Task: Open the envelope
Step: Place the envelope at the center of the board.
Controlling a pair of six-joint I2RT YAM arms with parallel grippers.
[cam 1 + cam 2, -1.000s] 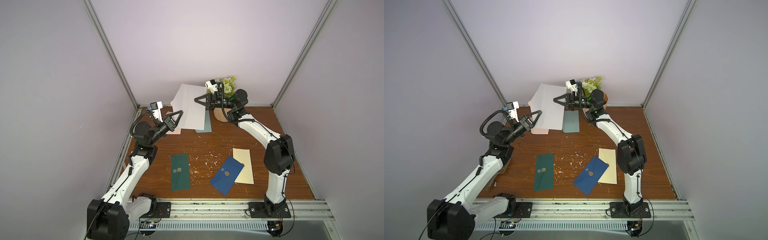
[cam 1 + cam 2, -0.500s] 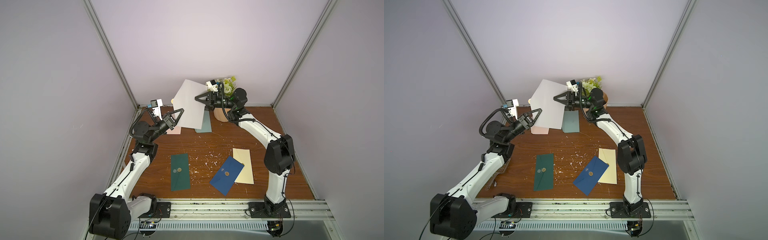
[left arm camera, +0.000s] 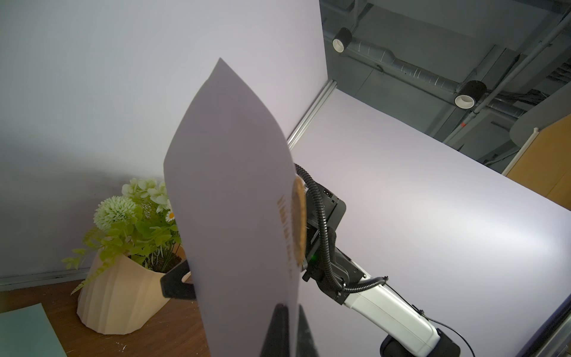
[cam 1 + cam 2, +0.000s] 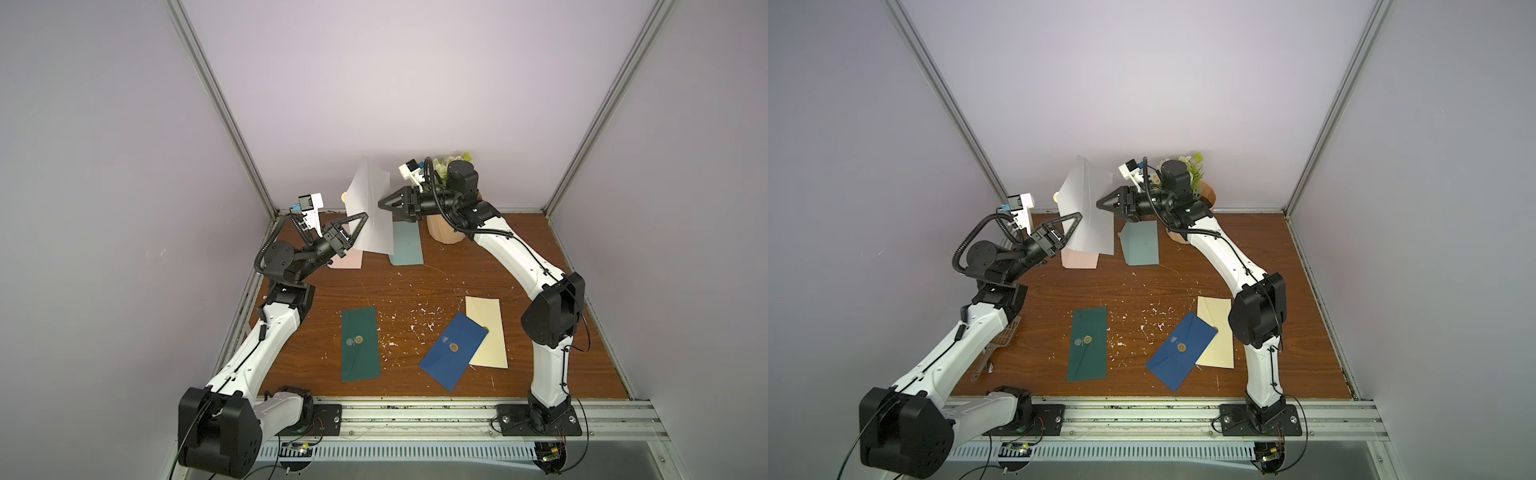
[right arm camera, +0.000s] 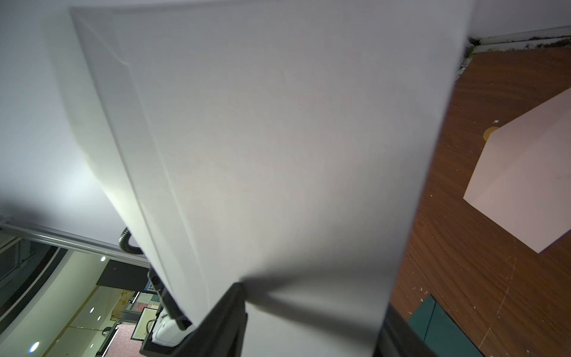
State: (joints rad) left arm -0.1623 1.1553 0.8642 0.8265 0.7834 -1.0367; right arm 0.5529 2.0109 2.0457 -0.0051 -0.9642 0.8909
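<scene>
On the counter (image 4: 415, 282), nearest the rail: green envelope (image 4: 360, 344), then blue envelope (image 4: 453, 351) overlapping a cream envelope (image 4: 490, 332), none of them touched.

Mid-air beyond them: white envelope (image 4: 374, 208), the piece in work, lifted so that its flap hangs free.
- My left end effector (image 4: 360, 219) pinches its lower part, serving as anchor.
- My right end effector (image 4: 382, 204) stands jaws apart astride the opposite edge, gripping nothing.

Behind: pink envelope (image 4: 347, 259), teal envelope (image 4: 407, 245), flower pot (image 4: 446, 230).

Change over the last second: my right jaws were clamped and have now released. The envelope has swung from broadside to nearly edge-on.
</scene>
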